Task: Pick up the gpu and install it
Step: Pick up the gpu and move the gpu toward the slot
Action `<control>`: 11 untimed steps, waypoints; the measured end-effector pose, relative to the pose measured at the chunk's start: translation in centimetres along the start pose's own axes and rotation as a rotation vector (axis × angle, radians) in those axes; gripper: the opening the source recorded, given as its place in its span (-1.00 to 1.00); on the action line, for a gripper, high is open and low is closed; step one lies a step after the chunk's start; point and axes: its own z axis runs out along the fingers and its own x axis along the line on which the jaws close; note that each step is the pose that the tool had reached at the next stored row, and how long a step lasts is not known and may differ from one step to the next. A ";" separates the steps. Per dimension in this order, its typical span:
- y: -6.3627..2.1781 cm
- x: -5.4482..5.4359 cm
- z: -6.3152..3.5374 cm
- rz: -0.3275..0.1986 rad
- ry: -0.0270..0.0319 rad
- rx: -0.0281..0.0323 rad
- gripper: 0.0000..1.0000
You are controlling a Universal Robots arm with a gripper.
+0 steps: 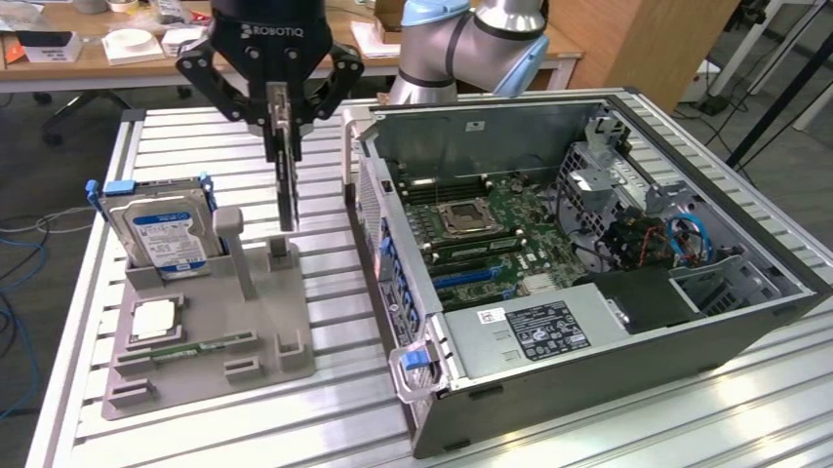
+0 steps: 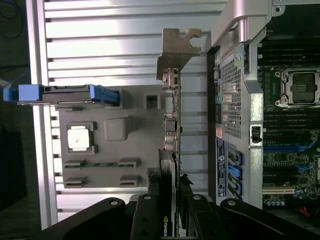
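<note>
The gpu [image 1: 288, 190] is a thin dark card hanging edge-on and upright from my gripper [image 1: 279, 122], which is shut on its upper end. Its lower end hangs well up in the air, clear of the grey holder [image 1: 209, 331]. In the wrist view the gpu [image 2: 171, 125] runs as a narrow strip away from my gripper [image 2: 169, 212], ending in its silver bracket [image 2: 175, 47]. The card lies between the holder and the open computer case [image 1: 586, 244], which is at the exterior view's right.
On the holder [image 2: 115, 150] stand a hard drive [image 1: 163, 234] with a blue-white label, a processor chip [image 1: 154, 320] and a green memory stick [image 1: 215, 343]. The case's wall [image 1: 377, 224] rises close beside the card. The motherboard [image 1: 482, 234] lies exposed inside. Everything rests on a slatted metal table [image 1: 338, 409].
</note>
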 end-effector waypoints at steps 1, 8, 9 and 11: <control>0.01 0.0 0.00 0.000 -0.0001 0.0000 -0.47; 0.09 -0.3 0.00 0.000 0.0000 0.0000 -0.47; 0.10 -0.3 -0.01 0.000 0.0000 0.0000 -0.47; 0.12 -0.4 -0.01 -0.001 0.0000 0.0000 -0.47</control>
